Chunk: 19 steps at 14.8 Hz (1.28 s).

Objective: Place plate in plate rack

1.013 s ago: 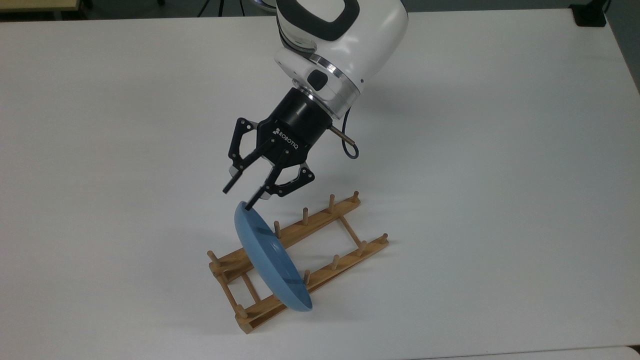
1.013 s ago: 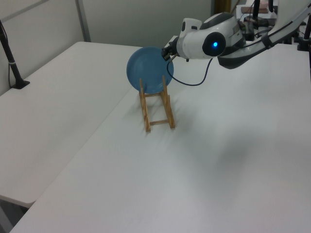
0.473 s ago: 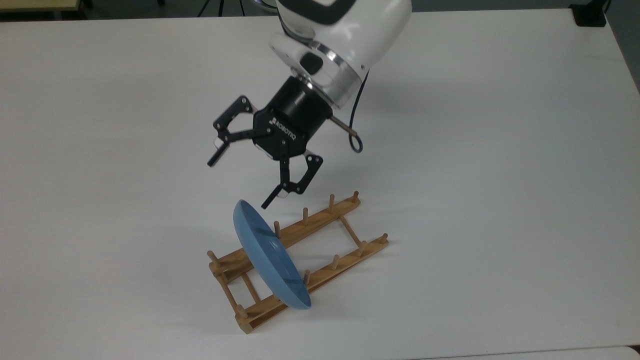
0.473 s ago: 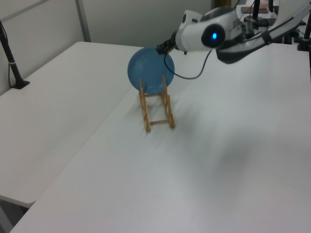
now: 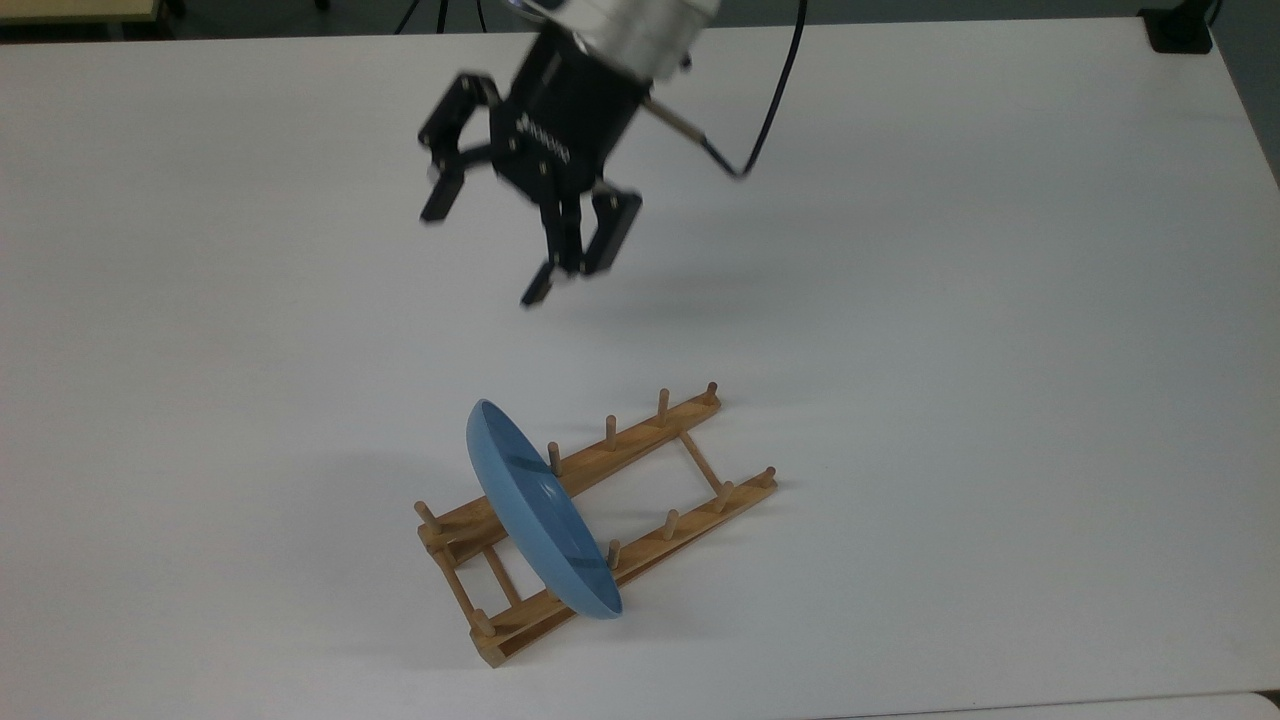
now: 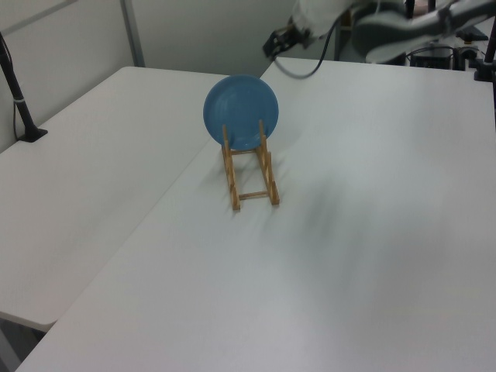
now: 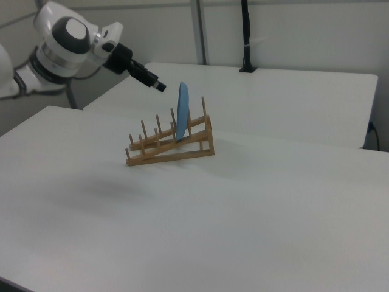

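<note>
The plate (image 5: 540,515) is standing on edge in the plate rack (image 5: 640,470); the gripper (image 5: 485,255), fingers spread and empty, is hovering at 12 o'clock. Likely stiff, slippery, breakable: grasp its upper rim.

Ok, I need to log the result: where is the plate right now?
The plate stands on edge in the plate rack, between pegs near the top view's left end of the rack, clear of the open gripper above.

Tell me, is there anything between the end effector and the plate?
Nothing. In the top view, bare white table separates the open end effector from the plate standing in the rack.
</note>
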Motion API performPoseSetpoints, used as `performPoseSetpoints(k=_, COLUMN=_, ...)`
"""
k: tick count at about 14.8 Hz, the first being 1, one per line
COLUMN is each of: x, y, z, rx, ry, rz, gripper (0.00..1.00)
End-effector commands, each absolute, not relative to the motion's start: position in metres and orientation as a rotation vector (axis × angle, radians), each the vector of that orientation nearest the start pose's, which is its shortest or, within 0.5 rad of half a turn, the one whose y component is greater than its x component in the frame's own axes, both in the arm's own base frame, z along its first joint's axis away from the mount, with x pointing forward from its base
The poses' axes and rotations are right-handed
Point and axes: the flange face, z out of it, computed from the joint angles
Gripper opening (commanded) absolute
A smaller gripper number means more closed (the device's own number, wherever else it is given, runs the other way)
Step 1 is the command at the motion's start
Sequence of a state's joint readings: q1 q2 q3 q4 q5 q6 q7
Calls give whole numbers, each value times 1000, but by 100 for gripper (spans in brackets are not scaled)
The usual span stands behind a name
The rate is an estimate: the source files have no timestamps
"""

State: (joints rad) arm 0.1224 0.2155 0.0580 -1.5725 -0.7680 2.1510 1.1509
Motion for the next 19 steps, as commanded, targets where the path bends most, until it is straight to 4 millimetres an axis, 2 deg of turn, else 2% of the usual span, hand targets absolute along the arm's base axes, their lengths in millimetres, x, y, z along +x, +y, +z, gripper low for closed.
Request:
performPoseSetpoints(k=1, x=618, y=76, z=594, rx=-3139, ry=1040, rz=-767, gripper=100)
performPoseSetpoints(k=3, x=595, y=66, z=605, rx=-3148, ry=1008, rz=-519, gripper=100)
performPoseSetpoints(k=6, x=568, y=47, z=623, rx=-3074, ry=905, rz=-255, gripper=100)
performPoseSetpoints(k=7, x=562, y=39, z=623, rx=-3091, ry=840, rz=-182, gripper=100)
performPoseSetpoints(k=8, x=556, y=31, z=620, rx=-3121, ry=690, rz=-83, gripper=100)
performPoseSetpoints(k=11, x=547, y=-1, z=634, rx=-3111, ry=401, rz=-91, gripper=100)
performPoseSetpoints(k=15, x=548, y=-16, z=632, rx=-3153, ry=17, rz=-94, gripper=100)
performPoseSetpoints(k=19, x=550, y=-21, z=632, rx=-3151, ry=-22, rz=-110, gripper=100)
